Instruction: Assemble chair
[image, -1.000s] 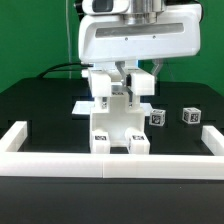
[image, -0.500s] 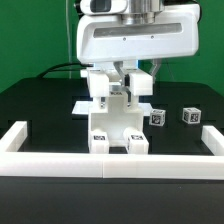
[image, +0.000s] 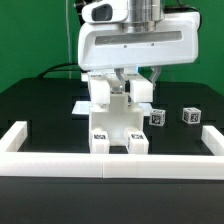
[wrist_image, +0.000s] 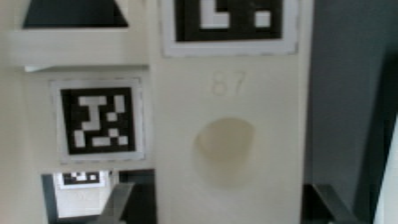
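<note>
While the exterior view shows fingers (image: 122, 80) clamped on the chair (image: 118, 125), the wrist view shows its tags (wrist_image: 98, 123).

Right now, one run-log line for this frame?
gripper: shut on chair top | chair: lying down by border rail | two loose tagged blocks: exterior view's right, untouched

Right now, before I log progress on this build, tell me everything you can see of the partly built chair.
The partly built chair is white, blocky and plastic-looking, with square black-and-white tags on its faces. It is lying down on the black table, two tagged feet with a gap between them toward the border rail. The gripper is closed on its upper part.
</note>
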